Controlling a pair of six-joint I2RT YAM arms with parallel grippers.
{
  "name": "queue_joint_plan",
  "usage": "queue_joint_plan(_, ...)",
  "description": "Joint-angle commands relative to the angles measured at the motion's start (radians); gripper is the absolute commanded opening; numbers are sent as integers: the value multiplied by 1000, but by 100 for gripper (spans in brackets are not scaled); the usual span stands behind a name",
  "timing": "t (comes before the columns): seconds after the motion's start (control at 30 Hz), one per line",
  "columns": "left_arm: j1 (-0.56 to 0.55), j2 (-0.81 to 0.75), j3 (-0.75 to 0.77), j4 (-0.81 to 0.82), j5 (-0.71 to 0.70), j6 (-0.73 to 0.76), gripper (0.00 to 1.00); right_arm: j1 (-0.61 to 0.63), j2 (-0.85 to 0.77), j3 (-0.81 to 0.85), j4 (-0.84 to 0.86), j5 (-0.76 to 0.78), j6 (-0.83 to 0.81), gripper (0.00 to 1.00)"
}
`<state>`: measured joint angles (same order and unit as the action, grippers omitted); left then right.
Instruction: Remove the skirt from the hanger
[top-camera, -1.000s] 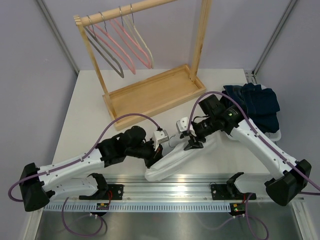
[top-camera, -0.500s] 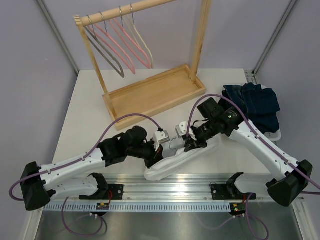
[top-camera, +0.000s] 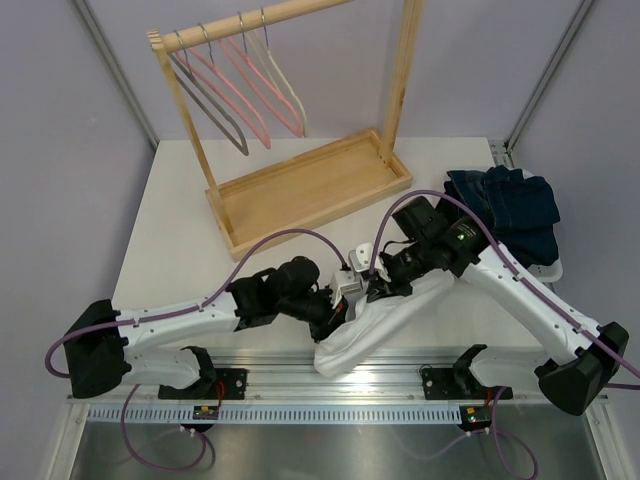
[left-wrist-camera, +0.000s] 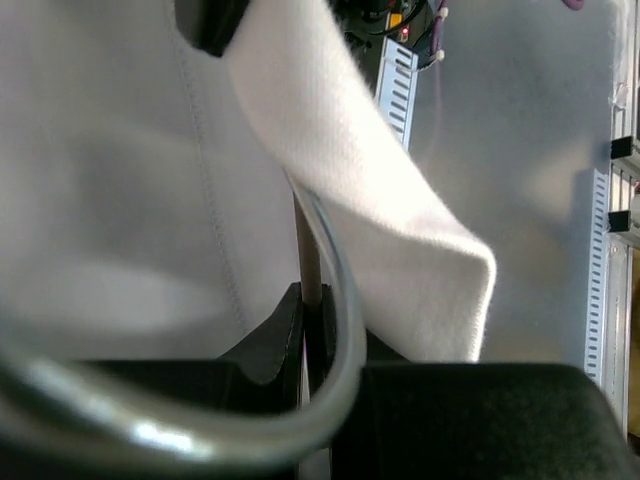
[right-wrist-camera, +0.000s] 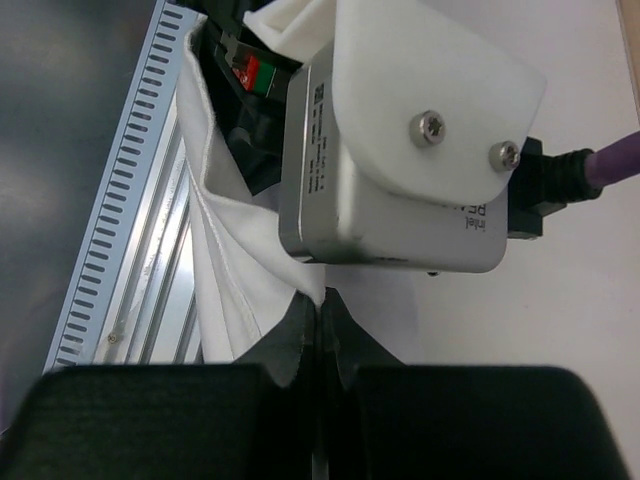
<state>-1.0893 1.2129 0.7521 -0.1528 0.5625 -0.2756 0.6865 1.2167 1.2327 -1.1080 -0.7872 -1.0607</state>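
The white skirt (top-camera: 385, 318) is held up above the table's near edge, between the two arms. My left gripper (top-camera: 335, 305) is shut on the hanger's thin stem (left-wrist-camera: 309, 250), and the hanger's metal hook (left-wrist-camera: 345, 330) curves round the jaws. White skirt cloth (left-wrist-camera: 400, 240) drapes just beyond my left gripper (left-wrist-camera: 311, 300). My right gripper (top-camera: 378, 290) reaches in from the right, close against the left wrist. In the right wrist view my right gripper (right-wrist-camera: 318, 305) is shut on a pinched fold of the skirt (right-wrist-camera: 230, 270), right under the left arm's silver camera housing (right-wrist-camera: 400, 170). Most of the hanger is hidden under the cloth.
A wooden rack (top-camera: 400, 90) with several hangers (top-camera: 250, 90) stands at the back on a tray-like base (top-camera: 310, 185). A pile of dark blue denim (top-camera: 510, 205) lies at the right. A metal rail (top-camera: 340, 385) runs along the near edge.
My right gripper has shut on the skirt. The left arm has moved right with the hanger, and the skirt has shifted right with it.
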Motion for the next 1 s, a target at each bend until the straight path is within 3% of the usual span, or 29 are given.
queue_joint_plan(0.0,-9,-15,41,240,57,-11,7,18,-6,34,71,-58,19,0)
queue_joint_plan(0.1,-9,-15,30,269,62,-20,0,16,-11,28,63,-63,16,0)
queue_joint_plan(0.2,-8,-18,26,259,21,-19,0,18,-16,47,16,-43,-19,0)
queue_joint_plan(0.43,-3,-131,-11,43,-67,49,0,-47,-74,67,-124,196,-168,0)
queue_joint_plan(0.6,-1,-216,-20,-105,-151,56,0,-166,-95,99,-214,232,-266,0)
queue_joint_plan(0.97,2,-277,-46,-234,-294,30,0,-240,-175,99,-240,328,-318,0)
